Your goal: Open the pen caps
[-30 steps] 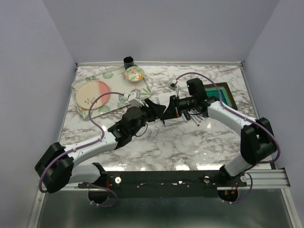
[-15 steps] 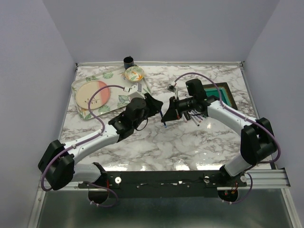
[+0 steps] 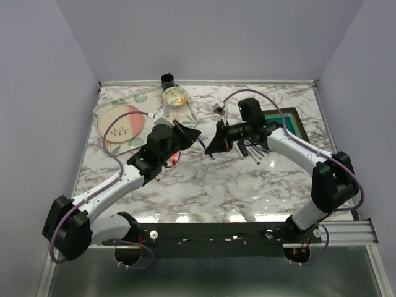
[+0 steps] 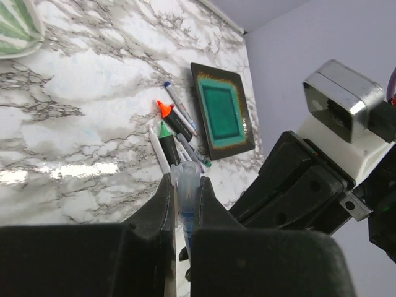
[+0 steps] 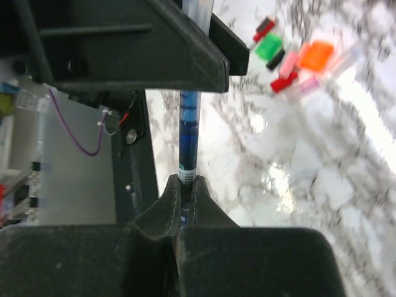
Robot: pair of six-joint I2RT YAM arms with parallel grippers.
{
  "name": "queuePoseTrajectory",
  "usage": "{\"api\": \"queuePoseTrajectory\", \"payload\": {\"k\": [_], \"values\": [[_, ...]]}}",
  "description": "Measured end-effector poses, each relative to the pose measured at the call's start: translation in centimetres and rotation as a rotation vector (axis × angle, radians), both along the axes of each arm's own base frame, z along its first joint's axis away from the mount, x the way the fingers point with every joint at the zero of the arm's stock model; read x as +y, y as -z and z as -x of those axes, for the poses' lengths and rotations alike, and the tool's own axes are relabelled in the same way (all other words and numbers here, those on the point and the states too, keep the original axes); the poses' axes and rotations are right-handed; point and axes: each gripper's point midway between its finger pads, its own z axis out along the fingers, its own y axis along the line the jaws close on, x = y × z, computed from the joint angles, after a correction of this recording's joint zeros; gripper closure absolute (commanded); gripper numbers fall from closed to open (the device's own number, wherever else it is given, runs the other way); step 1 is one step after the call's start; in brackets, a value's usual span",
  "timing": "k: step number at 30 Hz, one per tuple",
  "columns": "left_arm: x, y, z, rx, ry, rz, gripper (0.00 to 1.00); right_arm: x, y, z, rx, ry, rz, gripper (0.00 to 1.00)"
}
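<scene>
Now, with the left hand point(image 4: 185, 189) pinching what looks like the pen cap point(image 4: 186, 173) and the right hand point(image 5: 185, 185) clamping the blue pen point(image 5: 189, 133), pull straight apart along its axis.

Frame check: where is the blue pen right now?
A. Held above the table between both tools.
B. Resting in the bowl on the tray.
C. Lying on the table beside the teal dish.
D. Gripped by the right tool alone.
A: the blue pen runs from the left tool to the right tool, each shut on one end of it, with the marble table below.
</scene>
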Motion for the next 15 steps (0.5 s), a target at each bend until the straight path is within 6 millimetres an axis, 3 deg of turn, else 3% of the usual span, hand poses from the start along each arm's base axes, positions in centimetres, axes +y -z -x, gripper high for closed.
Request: {"api": "queuePoseTrajectory", "payload": {"k": [3, 4, 6, 7, 11, 15], "values": [[3.4, -1.5, -0.4, -0.010, -0.043, 0.055, 1.00, 1.6, -1.5, -0.8, -0.110, -0.025, -0.022, 1.00], [5.7, -2.6, -1.4, -0.042, -0.113, 0.060, 1.00, 1.8, -1.5, -0.1, -0.105, -0.046, -0.015, 1.00], [12.2, -4.8, -3.6, -0.108, -0.321, 0.062, 1.00, 1.9, -0.9, 1.1, -0.086, -0.078, 0.009, 1.00], [13.7, -5.3, -3.9, -0.122, -0.369, 0.060, 1.00, 1.9, -0.3, 1.7, -0.074, -0.095, 0.028, 1.00], [15.6, -6.0, -3.6, -0.147, -0.418, 0.060, 1.00, 1.9, 1.2, 2.7, -0.046, -0.120, 0.077, 1.00], [16.2, -3.4, -2.8, -0.095, -0.424, 0.027, 1.00, 1.4, 3.1, 1.8, -0.061, -0.083, 0.172, 1.00]]}}
